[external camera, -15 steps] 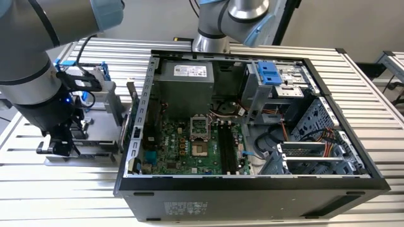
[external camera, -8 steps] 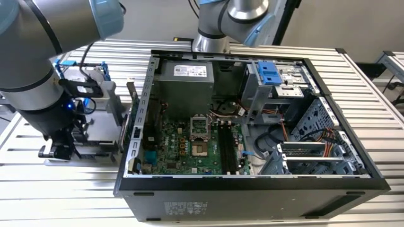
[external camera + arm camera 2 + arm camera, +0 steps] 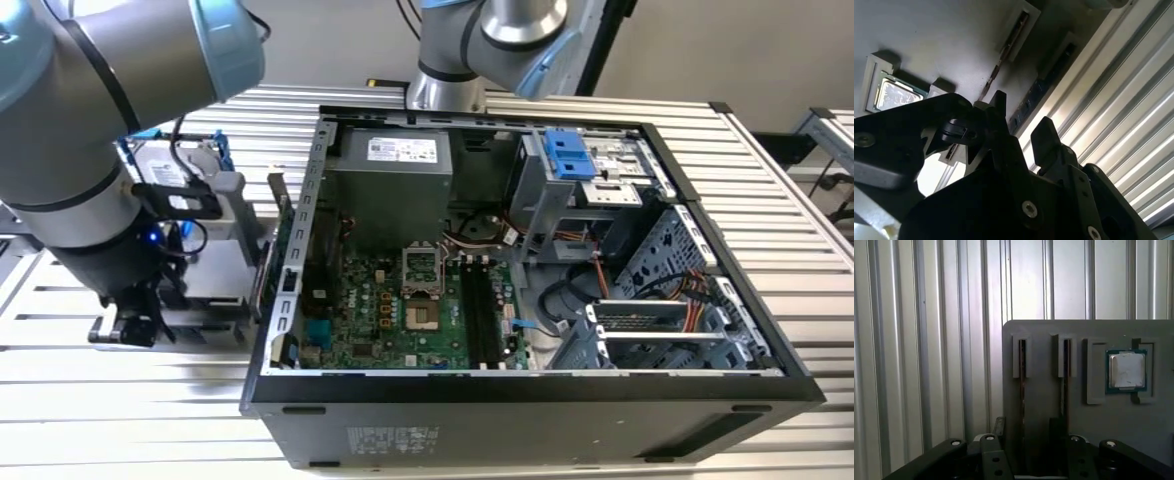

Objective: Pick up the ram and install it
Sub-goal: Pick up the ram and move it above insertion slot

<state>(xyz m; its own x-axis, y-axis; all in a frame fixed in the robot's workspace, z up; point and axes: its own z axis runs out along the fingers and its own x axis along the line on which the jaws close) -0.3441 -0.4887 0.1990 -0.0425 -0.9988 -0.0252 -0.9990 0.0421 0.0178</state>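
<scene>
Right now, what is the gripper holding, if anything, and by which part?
Nothing. The gripper is open and empty; the ram stands on edge in a slot of the gray holder.

Open computer case (image 3: 534, 400) on ribbed metal worktop (image 3: 120, 420); green motherboard (image 3: 380, 310) inside, grey power supply (image 3: 387, 190) at far end, blue bracket (image 3: 570, 152) nearby. Silver processor chip (image 3: 1127, 371) seated in grey holder plate (image 3: 1104, 425).

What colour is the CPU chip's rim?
Teal-green, around a silver lid. The CPU chip shows best in the first wrist view.
</scene>
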